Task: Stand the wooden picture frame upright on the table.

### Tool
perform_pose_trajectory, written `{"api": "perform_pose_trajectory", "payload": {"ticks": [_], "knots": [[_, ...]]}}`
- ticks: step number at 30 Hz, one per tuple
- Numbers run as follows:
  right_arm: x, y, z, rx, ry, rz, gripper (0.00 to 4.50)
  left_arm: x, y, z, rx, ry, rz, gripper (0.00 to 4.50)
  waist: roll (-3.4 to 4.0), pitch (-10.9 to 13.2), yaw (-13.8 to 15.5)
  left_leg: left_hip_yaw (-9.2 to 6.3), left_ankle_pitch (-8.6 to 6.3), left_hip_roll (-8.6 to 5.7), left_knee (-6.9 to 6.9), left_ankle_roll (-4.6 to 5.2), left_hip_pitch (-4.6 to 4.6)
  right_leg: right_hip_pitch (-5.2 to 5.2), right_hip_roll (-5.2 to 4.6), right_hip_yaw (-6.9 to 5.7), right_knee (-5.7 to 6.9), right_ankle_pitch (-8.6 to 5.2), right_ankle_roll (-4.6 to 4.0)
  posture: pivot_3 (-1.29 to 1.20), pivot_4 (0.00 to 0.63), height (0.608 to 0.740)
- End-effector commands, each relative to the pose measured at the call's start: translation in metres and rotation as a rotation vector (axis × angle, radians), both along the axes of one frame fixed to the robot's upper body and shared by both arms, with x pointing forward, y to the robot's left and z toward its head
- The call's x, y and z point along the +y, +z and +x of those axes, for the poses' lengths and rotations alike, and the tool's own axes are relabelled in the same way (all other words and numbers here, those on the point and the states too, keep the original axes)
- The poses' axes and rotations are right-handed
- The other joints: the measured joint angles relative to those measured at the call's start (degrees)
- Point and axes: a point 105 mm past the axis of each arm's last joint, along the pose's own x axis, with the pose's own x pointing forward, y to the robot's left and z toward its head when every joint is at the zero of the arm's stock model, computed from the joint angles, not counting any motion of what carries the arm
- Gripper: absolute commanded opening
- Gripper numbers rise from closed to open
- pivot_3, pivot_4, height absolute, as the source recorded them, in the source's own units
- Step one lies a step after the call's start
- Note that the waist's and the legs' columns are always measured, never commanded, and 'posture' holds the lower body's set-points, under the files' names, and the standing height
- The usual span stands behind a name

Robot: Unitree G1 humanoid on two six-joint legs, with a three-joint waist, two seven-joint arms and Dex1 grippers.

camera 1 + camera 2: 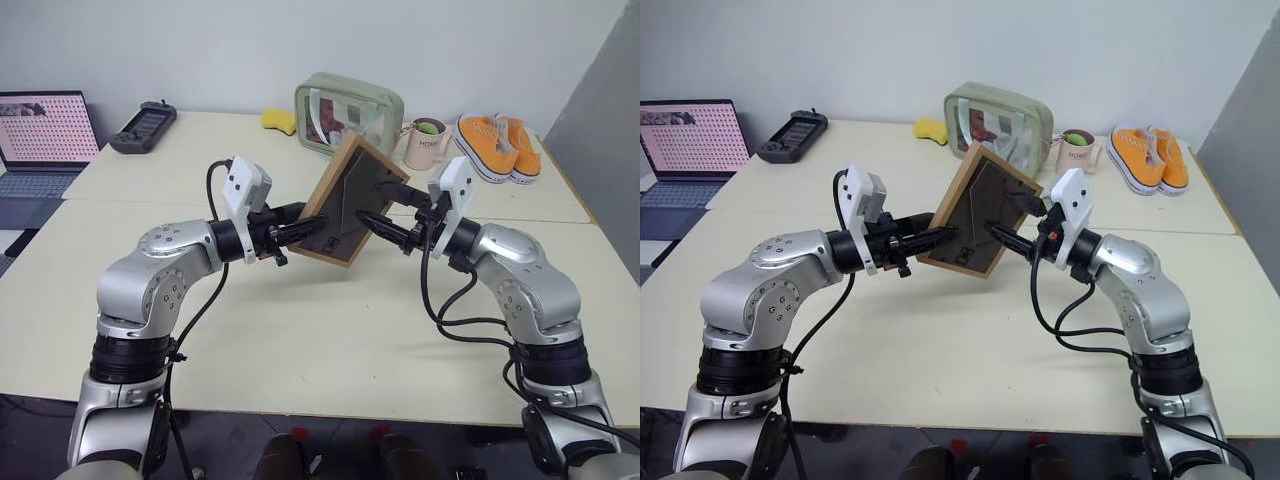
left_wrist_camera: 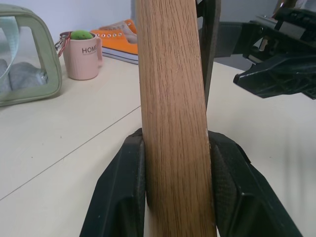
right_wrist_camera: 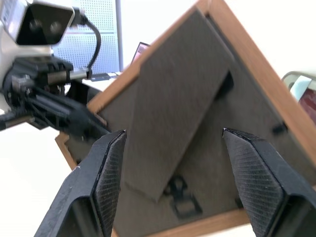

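Wooden picture frame (image 1: 345, 203) (smooth oak grain) clamped by left gripper (image 1: 296, 226), seemingly airborne.

Frame (image 1: 352, 200): light oak rim w/ visible grain, dark grey-brown back panel, black clips. Table (image 1: 330, 330): plain pale cream. My left claw (image 2: 177, 190) and right claw (image 3: 177, 173): black fingers w/ fine textured pads; arms silver-grey, white wrist cams. Pouch (image 1: 350, 110): sage green trim, clear sides. Mug (image 1: 425, 142): pale pink, dark lettering, green ball on top. Shoes (image 1: 500, 145): orange, white soles. Sponge (image 1: 280, 121): yellow. Laptop (image 1: 40, 135): screen w/ dotted pinkish grid.
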Motion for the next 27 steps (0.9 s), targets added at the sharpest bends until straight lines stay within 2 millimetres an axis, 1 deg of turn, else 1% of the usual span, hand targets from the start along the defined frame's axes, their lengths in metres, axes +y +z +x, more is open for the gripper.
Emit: {"api": "perform_pose_trajectory", "payload": {"ticks": [1,7,12,14,19,23,27], "knots": [[0.002,0.013,-0.001,-0.047,0.009,0.018,3.28,-0.011,0.019,-0.013,-0.075,-0.08,-0.022,1.32,0.0,0.0,0.0,-0.01,0.0,0.0,0.0,0.0,0.0,0.0,0.0,-0.01,0.0,0.0,0.0,0.0,0.15,0.74],[0.0,0.017,-0.004,-0.052,0.008,0.032,3.28,-0.008,0.016,-0.002,-0.068,-0.05,-0.027,1.32,0.0,0.0,0.0,-0.02,0.0,0.0,0.0,0.0,0.0,-0.01,0.0,-0.02,0.01,0.0,0.0,0.0,0.15,0.74],[-0.003,0.02,-0.011,-0.057,0.0,0.043,3.28,-0.001,0.014,0.018,-0.048,0.001,-0.045,1.32,0.0,0.0,0.0,-0.02,0.01,0.0,0.04,0.0,-0.01,-0.02,0.0,-0.02,0.08,0.0,0.0,0.0,0.15,0.74],[-0.006,0.021,-0.013,-0.058,-0.016,0.048,3.28,0.002,0.012,0.026,-0.041,0.016,-0.046,1.32,0.0,0.0,0.0,-0.02,0.01,-0.01,0.04,0.01,-0.01,-0.04,0.01,-0.03,0.13,0.0,0.0,0.0,0.15,0.74],[-0.013,0.021,-0.016,-0.053,-0.045,0.053,3.28,0.009,0.011,0.039,-0.036,0.046,-0.049,1.32,0.0,0.0,0.0,-0.01,0.01,-0.01,0.04,0.01,-0.06,-0.15,0.01,-0.02,0.22,-0.01,-0.02,0.0,0.15,0.74],[-0.017,0.018,-0.015,-0.044,-0.066,0.05,3.28,0.008,0.014,0.042,-0.034,0.041,-0.06,1.32,0.0,0.0,0.0,-0.01,0.03,-0.01,0.09,0.02,-0.24,-0.33,0.01,-0.03,0.28,-0.01,-0.03,0.0,0.15,0.74],[-0.022,0.009,-0.008,-0.033,-0.102,0.014,3.28,-0.001,0.025,0.038,-0.025,0.003,-0.101,1.32,0.0,0.0,0.0,-0.02,0.03,-0.02,0.09,0.02,-0.27,-0.34,0.0,-0.03,0.28,-0.01,-0.03,0.0,0.15,0.74]]}}
